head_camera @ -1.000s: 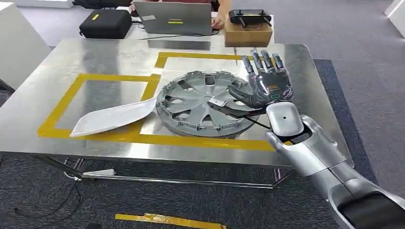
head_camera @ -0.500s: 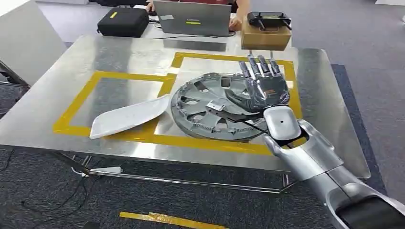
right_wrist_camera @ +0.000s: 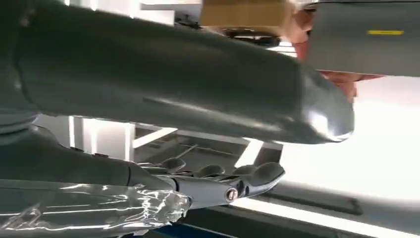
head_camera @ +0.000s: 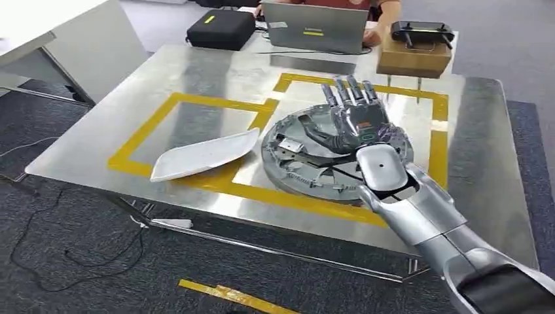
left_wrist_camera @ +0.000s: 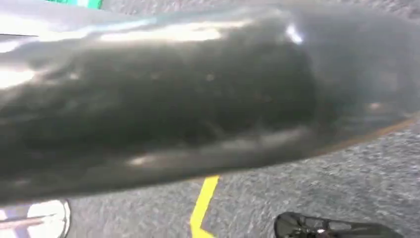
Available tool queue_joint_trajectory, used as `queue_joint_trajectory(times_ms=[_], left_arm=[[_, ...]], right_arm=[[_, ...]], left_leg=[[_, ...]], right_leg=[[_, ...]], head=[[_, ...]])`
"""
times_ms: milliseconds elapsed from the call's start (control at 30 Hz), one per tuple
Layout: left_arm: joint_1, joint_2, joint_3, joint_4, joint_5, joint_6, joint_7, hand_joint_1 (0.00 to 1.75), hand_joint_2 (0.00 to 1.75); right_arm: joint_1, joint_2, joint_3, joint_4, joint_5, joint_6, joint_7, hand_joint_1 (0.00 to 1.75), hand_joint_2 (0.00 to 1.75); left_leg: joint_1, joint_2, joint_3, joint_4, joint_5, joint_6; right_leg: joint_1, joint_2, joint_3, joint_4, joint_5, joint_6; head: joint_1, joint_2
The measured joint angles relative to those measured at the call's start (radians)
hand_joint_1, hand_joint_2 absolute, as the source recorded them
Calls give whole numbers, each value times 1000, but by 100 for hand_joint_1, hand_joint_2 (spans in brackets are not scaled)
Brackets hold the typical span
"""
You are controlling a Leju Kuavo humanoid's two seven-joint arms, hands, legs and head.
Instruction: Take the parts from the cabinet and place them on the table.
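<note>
The right hand (right_wrist_camera: 208, 144), thumb and fingers spread, hangs before a cardboard box (right_wrist_camera: 245, 12) and laptop (right_wrist_camera: 366, 37).

You are looking at a robotics lab or test workshop: a bare stainless-steel desk (head_camera: 196, 78) marked with yellow tape rectangles (head_camera: 190, 101), grey carpet floor (head_camera: 78, 261) with loose black cables (head_camera: 39, 252), and a grey open laptop (head_camera: 317, 27) beside a black equipment case (head_camera: 220, 29).

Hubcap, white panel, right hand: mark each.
hubcap (head_camera: 298, 171), head view, near-left rim.
white panel (head_camera: 203, 155), head view, middle of its top face.
right hand (head_camera: 357, 121), head view, back of the hand.
</note>
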Motion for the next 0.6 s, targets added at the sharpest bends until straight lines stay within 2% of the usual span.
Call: queue_joint_trajectory(times_ms=[33,67,100,133,167,233,267,300,333,367,400,433,467,500,533,567,600], left_arm=[[1,1,0,0,-1,0,0,0,0],[1,3,0,0,-1,1,0,0,0],[0,4,0,0,-1,1,0,0,0],[-5,4,0,0,-1,1,0,0,0],[-8,5,0,0,-2,0,0,0,0],[-5,5,0,0,-3,0,0,0,0],[-4,4,0,0,-6,0,0,0,0],[-1,5,0,0,-9,0,0,0,0],[-2,4,0,0,-10,0,0,0,0],[-6,4,0,0,-10,-1,0,0,0],[-9,4,0,0,-11,0,0,0,0],[-10,5,0,0,-12,-1,0,0,0],[-11,5,0,0,-12,-1,0,0,0],[-10,5,0,0,-12,-2,0,0,0],[-10,5,0,0,-12,-2,0,0,0],[-10,4,0,0,-13,-2,0,0,0],[-10,4,0,-1,-13,-2,0,0,0]], right_arm=[[0,0,0,0,0,0,0,0,0],[-1,0,-1,0,0,0,0,0,0],[-2,0,-1,0,0,0,0,0,0],[-3,0,-2,0,0,0,0,0,0],[-4,0,-3,0,0,0,0,0,0],[-4,1,-1,0,0,0,0,0,0],[-5,3,-1,0,0,0,0,0,0],[-7,2,-2,0,0,0,0,0,0],[-9,2,-2,0,0,-1,0,0,0],[-10,2,-2,0,0,-2,0,0,0],[-8,1,-2,2,0,-2,0,0,0],[-5,1,-2,6,0,-2,0,0,0],[-2,1,-2,8,0,-2,0,0,0],[0,1,-2,9,0,-3,-1,0,0],[-1,1,-1,9,0,-3,-1,0,0],[-2,1,-2,9,0,-3,-1,0,0],[-5,1,-3,10,0,-5,-1,0,0]], left_leg=[[1,6,31,-68,48,0],[1,21,79,-161,99,1],[-2,69,123,-250,129,4],[-20,90,133,-263,109,8],[-16,80,129,-263,110,22],[-19,55,124,-262,106,32],[-17,41,126,-264,107,40],[-11,29,127,-268,109,46],[-10,19,127,-267,108,51],[-10,7,127,-267,108,55],[-12,-7,127,-267,107,58],[-14,-22,127,-267,106,60],[-16,-39,128,-266,106,60],[-17,-55,129,-266,106,60],[-18,-71,131,-265,105,61],[-19,-88,135,-265,104,60],[-19,-104,137,-265,103,57]], right_leg=[[0,-12,5,2,-5,3],[-1,-25,12,3,-11,6],[1,-37,20,3,-18,13],[11,-46,20,5,-23,22],[14,-56,21,6,-26,25],[14,-81,30,1,-30,31],[13,-93,34,0,-35,38],[7,-50,25,12,-52,44],[4,5,6,53,-78,42],[5,34,-34,134,-117,40],[7,46,-84,229,-153,40],[8,51,-130,306,-173,39],[9,51,-159,339,-169,35],[11,51,-162,321,-139,31],[13,54,-144,264,-92,26],[13,66,-107,171,-32,19],[13,102,-67,69,22,10]], head=[[0,0],[0,0],[0,0],[-3,0],[-2,0],[2,0],[1,0],[4,0],[9,0],[12,0],[12,0],[12,0],[12,0],[12,0],[12,0],[13,0],[13,0]])
